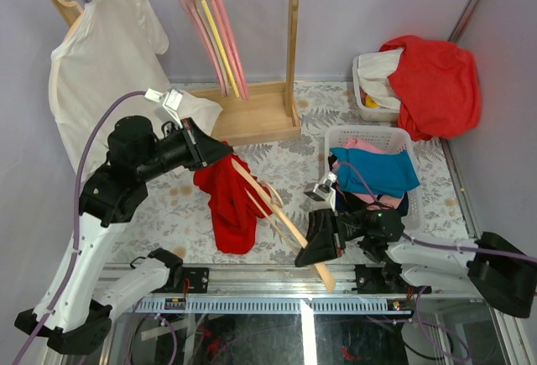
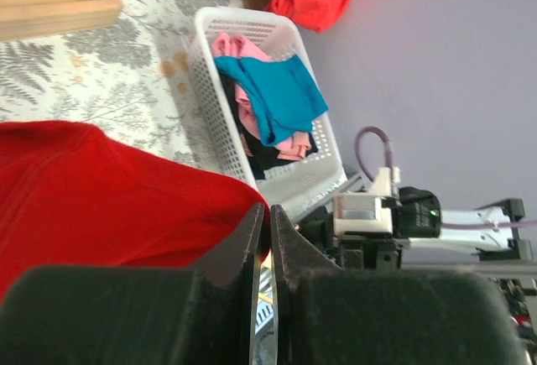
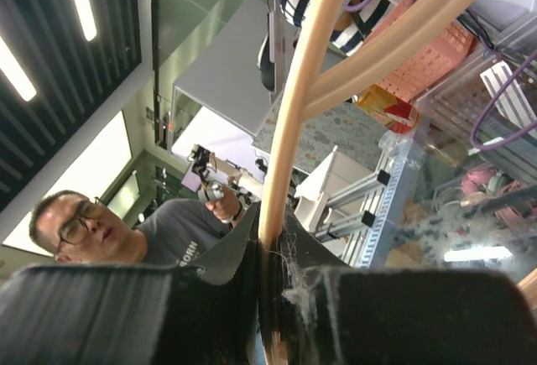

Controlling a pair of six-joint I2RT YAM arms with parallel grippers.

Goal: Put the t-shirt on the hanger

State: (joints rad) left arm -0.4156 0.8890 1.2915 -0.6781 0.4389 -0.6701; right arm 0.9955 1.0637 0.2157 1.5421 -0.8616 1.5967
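Hanging from the left gripper (image 1: 225,157), the bright red short-sleeved cloth t-shirt (image 1: 231,205) droops in a bunched fold over the near middle of the fern-patterned bench (image 1: 168,205). In the left wrist view that gripper (image 2: 268,214) has its fingers pressed together, pinching an edge of the red cloth (image 2: 101,189).

The pale natural-wood clothes hanger (image 1: 289,224) slants from the shirt's top down toward the bench's near edge. Its upper end touches the cloth just beside the left gripper; whether it is inside the shirt I cannot tell. The right gripper (image 1: 307,249) clamps the hanger's lower part, its fingers tight on one thin wooden arm (image 3: 289,130). A white slatted plastic basket (image 1: 394,137) holding blue cloth stands toward the right edge.
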